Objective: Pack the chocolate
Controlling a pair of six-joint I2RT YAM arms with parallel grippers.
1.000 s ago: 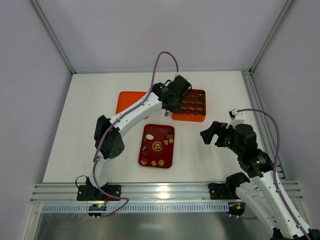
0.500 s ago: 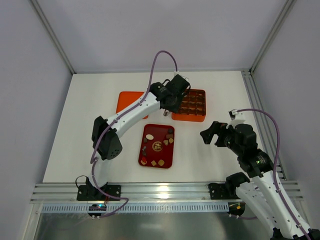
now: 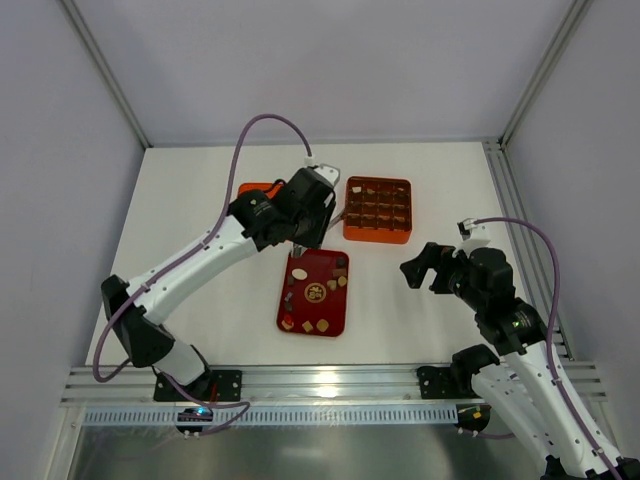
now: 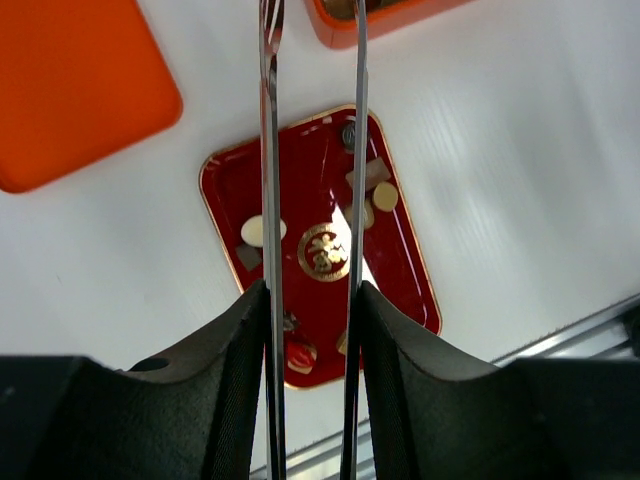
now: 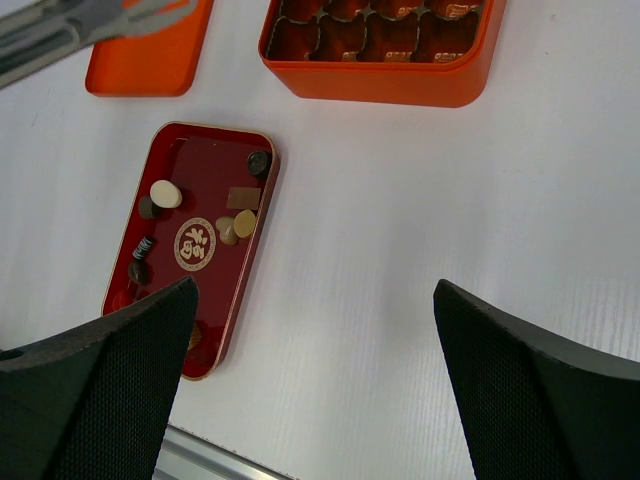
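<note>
Several small chocolates (image 3: 331, 284), dark brown, tan and cream, lie on the dark red tray (image 3: 312, 267). In the left wrist view they include a cream oval (image 4: 255, 231) and a tan round (image 4: 385, 196). They also show in the right wrist view (image 5: 165, 192). My left gripper (image 3: 305, 228) (image 4: 312, 300) is shut on long metal tweezers (image 4: 268, 150), whose blades stand apart with nothing between them, above the tray's far end. My right gripper (image 3: 420, 265) (image 5: 310, 330) is open and empty over bare table, right of the tray.
The orange box with a grid of cells (image 3: 377, 210) (image 5: 380, 40) stands beyond the tray to the right. A flat orange lid (image 3: 250, 192) (image 4: 70, 90) lies to the left, partly under my left arm. An aluminium rail (image 3: 320, 380) runs along the near edge.
My left arm has swung from over the orange box back and left, to above the red tray's far end. My right arm has not moved.
</note>
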